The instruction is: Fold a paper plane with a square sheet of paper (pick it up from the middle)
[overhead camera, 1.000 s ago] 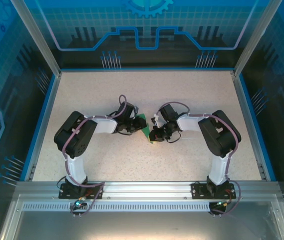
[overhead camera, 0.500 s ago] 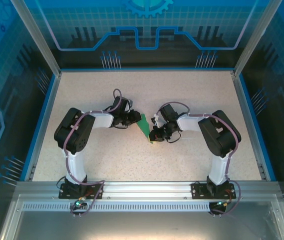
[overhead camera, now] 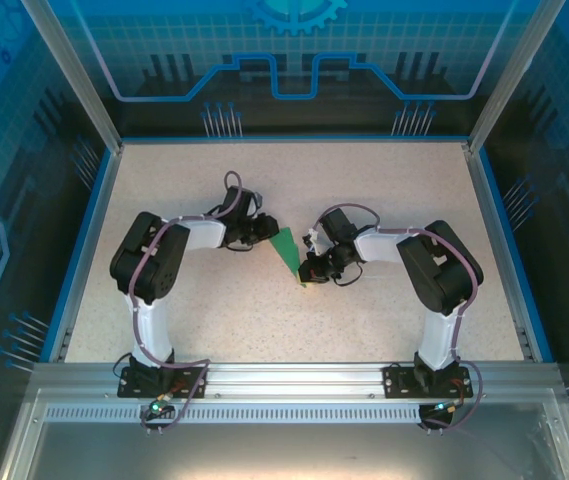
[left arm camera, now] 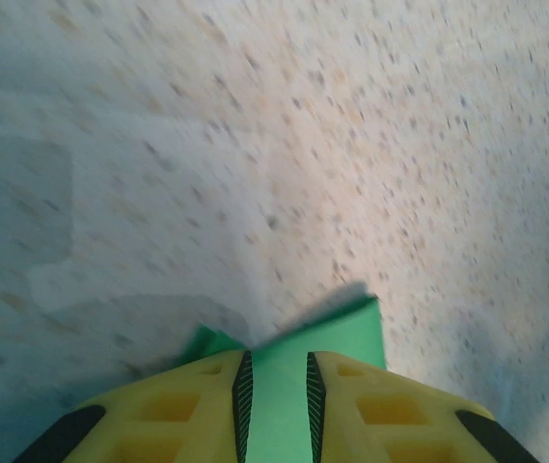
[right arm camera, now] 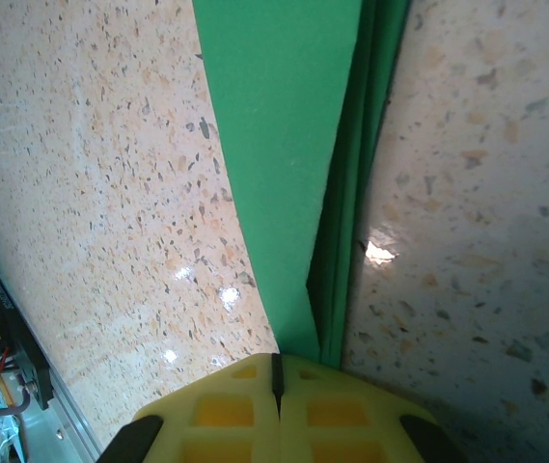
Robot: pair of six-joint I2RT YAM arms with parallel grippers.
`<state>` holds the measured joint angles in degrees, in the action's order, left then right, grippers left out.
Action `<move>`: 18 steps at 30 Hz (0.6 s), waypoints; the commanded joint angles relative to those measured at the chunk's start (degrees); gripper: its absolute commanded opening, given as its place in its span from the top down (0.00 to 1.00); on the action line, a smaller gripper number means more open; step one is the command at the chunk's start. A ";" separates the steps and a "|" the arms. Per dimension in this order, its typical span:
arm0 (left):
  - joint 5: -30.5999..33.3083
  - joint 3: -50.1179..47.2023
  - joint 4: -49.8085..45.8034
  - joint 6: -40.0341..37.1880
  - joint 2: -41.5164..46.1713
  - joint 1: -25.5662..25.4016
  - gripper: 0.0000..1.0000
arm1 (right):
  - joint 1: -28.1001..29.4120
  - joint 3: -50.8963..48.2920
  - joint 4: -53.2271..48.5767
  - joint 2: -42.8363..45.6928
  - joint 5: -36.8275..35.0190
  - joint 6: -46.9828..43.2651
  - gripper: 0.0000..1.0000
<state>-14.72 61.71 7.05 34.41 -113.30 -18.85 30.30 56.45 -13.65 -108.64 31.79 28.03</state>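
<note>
The paper plane (overhead camera: 287, 250) (left arm camera: 322, 333) (right arm camera: 284, 145) sits over the middle of the speckled table (overhead camera: 384, 190), with its wide end toward 11 o'clock and its point toward 5 o'clock. The left gripper (overhead camera: 267, 236) (left arm camera: 276, 362) is part open at the wide end from 10 o'clock. The right gripper (overhead camera: 304, 272) (right arm camera: 276, 365) pinches the point with its fingers pressed together, and a blue gear motif (overhead camera: 297, 14) marks the back wall at 12 o'clock.
</note>
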 commanded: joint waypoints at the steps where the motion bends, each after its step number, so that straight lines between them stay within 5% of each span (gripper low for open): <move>1: 4.87 2.06 -2.47 -2.47 -0.76 3.02 0.73 | -0.33 -2.93 -8.33 -2.04 -5.17 -0.76 0.95; 11: -3.30 -7.99 4.25 3.85 11.63 2.05 0.72 | -0.36 -1.53 -7.92 -1.31 -3.43 -0.54 0.95; 18: -6.34 -14.49 9.26 8.27 16.07 -3.91 0.72 | -0.33 -1.21 -7.71 -1.49 -2.63 -0.60 0.95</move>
<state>-17.80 48.77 12.78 39.88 -97.71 -20.14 30.33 56.62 -14.09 -108.60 31.97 28.03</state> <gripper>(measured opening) 0.277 0.052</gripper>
